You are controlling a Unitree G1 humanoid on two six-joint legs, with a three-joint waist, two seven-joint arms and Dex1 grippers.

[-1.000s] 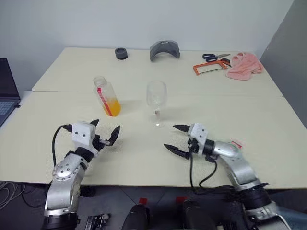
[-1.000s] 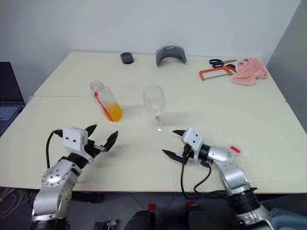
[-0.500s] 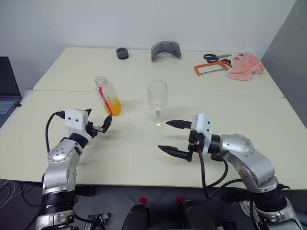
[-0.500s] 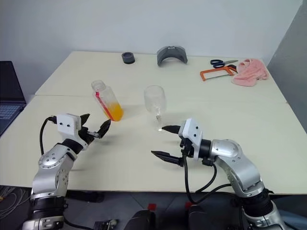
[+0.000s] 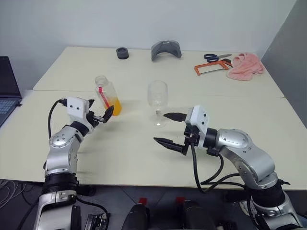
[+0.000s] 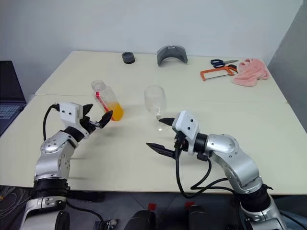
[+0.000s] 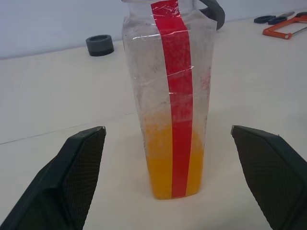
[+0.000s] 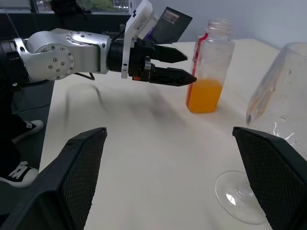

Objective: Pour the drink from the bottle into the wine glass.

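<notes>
Left pincer (image 5: 99,116): spread wide, holding nothing; its fingers (image 7: 76,167) flank the bottle without touching it, the tips just short of it.
Right pincer (image 5: 168,129): spread wide, empty, pointing across the counter toward its left edge; it hangs just in front of the glass, one fingertip (image 5: 169,115) close by the stem, no contact seen.
Bottle (image 5: 107,95): upright on the counter (image 5: 144,158), left of centre, uncapped, red strip down its side.
Drink (image 7: 172,165): orange, filling the bottle's lower part.
Glass (image 5: 157,101): upright at the counter's centre, just right of the bottle, apart from it; bowl empty.
Far edge: black ring (image 5: 121,53), grey curved piece (image 5: 165,50).
Far right corner: scissors (image 5: 216,57), orange saw (image 5: 208,67), pink cloth (image 5: 244,66).
</notes>
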